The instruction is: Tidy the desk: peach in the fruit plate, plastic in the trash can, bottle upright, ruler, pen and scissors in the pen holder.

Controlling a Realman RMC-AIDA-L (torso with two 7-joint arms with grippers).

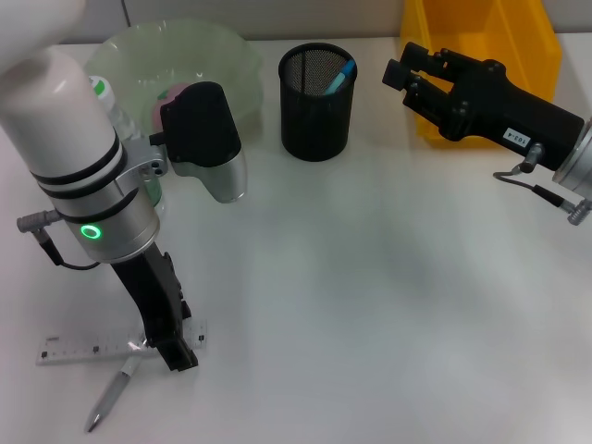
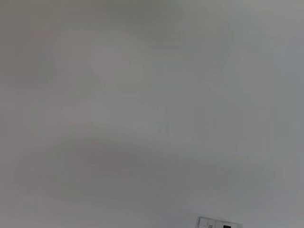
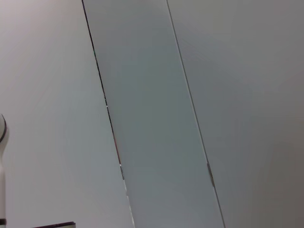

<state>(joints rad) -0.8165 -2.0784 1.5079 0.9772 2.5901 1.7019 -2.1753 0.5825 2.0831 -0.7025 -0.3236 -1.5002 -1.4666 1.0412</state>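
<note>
- reaching down with the left tool onto the ruler at the near left of the surface; cannot tell whether open or closed, tips hidden against the ruler's end.
- lying just beside, the pen, angled toward the near edge.
- hovering with the right tool, apparently parted and gripping nothing, between the pen holder and the yellow trash can.
- judging the step: pinching the flat ruler across its narrow width, pressing low, avoiding nudging the pen.
- lifting level, then carrying well across to the holder, already containing something blue.
</note>
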